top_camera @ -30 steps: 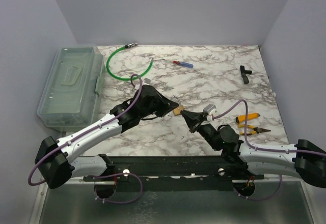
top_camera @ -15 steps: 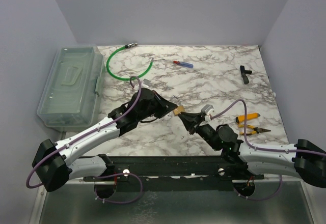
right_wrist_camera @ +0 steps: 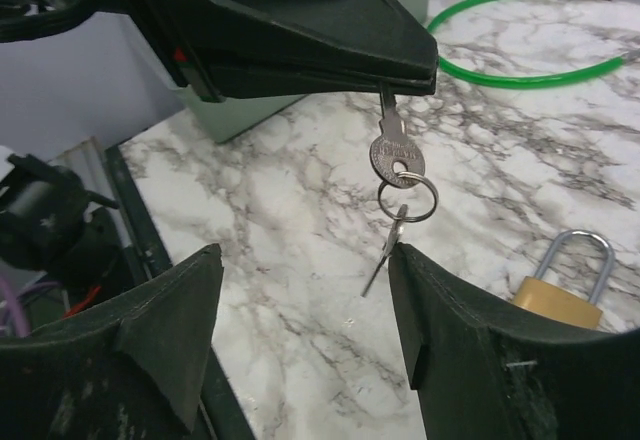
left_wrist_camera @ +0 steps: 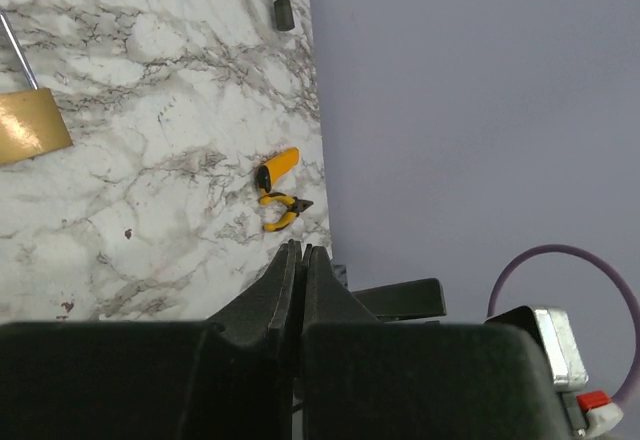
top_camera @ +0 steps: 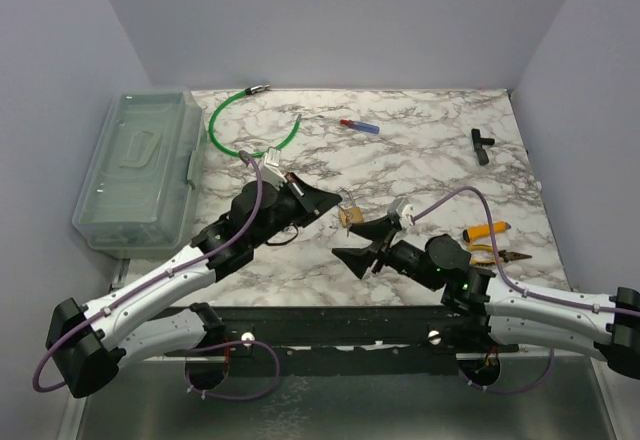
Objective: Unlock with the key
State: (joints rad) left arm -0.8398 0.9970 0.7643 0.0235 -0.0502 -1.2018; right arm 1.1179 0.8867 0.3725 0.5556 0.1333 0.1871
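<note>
My left gripper is shut on the blade of a silver key. The key's head hangs below the closed jaws, and a ring with a second small key dangles from it. In the left wrist view the jaws are pressed together and hide the key. A brass padlock with a silver shackle lies on the marble, just right of the left gripper; it also shows as the padlock and the padlock. My right gripper stands open with nothing in it, just below the hanging keys.
A clear plastic box stands at the table's left edge, with a green cable just right of it. A red-and-blue pen and a black part lie at the back. A yellow cutter and pliers lie at right.
My right gripper has opened wide and drawn back toward the near edge. The left gripper stays shut on the key and has shifted slightly left, away from the padlock.
</note>
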